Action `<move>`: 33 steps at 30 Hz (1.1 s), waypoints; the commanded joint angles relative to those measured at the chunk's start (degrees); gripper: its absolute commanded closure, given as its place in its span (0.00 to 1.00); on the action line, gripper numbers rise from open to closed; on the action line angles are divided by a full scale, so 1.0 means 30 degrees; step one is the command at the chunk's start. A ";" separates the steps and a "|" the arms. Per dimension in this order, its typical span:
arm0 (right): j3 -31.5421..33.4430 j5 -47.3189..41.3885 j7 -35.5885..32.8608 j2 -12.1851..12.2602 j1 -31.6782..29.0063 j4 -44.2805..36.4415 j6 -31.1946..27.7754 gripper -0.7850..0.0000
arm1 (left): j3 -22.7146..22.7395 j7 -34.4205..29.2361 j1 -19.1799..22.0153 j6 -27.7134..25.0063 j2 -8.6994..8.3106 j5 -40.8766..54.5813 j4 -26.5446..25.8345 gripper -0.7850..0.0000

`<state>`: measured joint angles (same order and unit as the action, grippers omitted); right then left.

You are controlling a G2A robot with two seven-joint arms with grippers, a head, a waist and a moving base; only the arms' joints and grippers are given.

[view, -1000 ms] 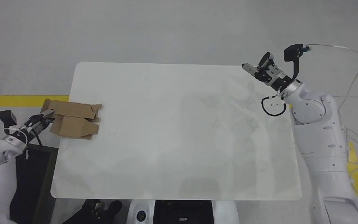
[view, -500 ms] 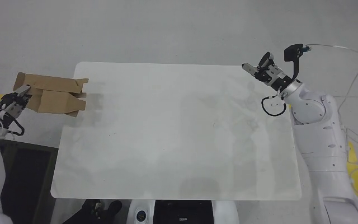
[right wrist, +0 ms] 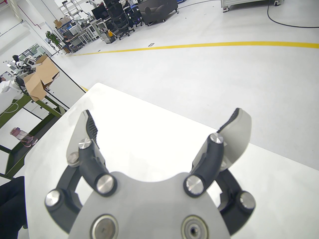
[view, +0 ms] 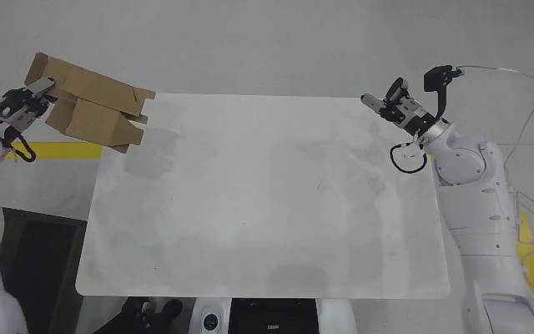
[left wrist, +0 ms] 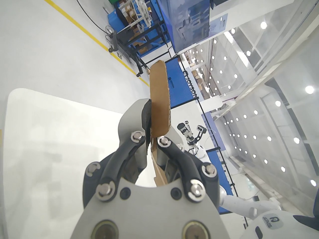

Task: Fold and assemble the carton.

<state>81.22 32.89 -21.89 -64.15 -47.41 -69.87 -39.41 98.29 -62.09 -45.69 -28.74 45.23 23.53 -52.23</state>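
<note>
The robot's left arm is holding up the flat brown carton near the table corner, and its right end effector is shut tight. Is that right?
Not quite. The right end effector is open and empty, as the right wrist view shows. The left end effector does hold the flat brown carton up near the table corner.

print | dark lettering on partition [left wrist: 190, 87] | small logo on blue panel [left wrist: 174, 85]

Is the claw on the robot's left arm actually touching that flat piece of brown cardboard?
Touching. The left wrist view shows the left gripper shut on the carton, with the cardboard's edge pinched between its fingers.
</note>
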 commanded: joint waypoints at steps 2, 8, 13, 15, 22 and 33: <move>0.0000 0.0001 0.0000 0.0000 0.0000 0.0000 0.0000 0.00 | -0.1155 -0.0319 0.1218 -0.0060 0.0166 -0.0244 -0.0149 1.00; 0.0000 0.0001 0.0000 0.0000 0.0000 0.0000 0.0000 0.00 | -0.3858 -0.0949 0.3177 -0.0204 0.0781 0.0129 -0.0484 1.00; 0.0000 0.0001 0.0000 0.0000 0.0000 0.0000 0.0000 0.00 | -0.6207 -0.1603 0.4171 -0.0447 0.1387 0.0420 -0.0967 1.00; 0.0000 0.0001 0.0000 0.0000 0.0000 0.0000 0.0000 0.00 | -0.7046 -0.1951 0.4404 -0.0606 0.1609 0.0545 -0.1299 1.00; 0.0000 0.0001 0.0000 0.0000 0.0000 0.0000 0.0000 0.00 | -0.9406 -0.2560 0.4760 -0.0953 0.2255 0.0685 -0.2200 1.00; -0.0031 -0.0033 0.0014 -0.0005 -0.0058 -0.0028 0.0023 0.00 | -1.1425 -0.3201 0.5030 -0.1282 0.2749 0.0424 -0.3456 1.00</move>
<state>81.21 32.88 -21.88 -64.15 -47.42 -69.88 -39.41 64.56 -71.54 -30.49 -32.75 53.38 24.65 -62.00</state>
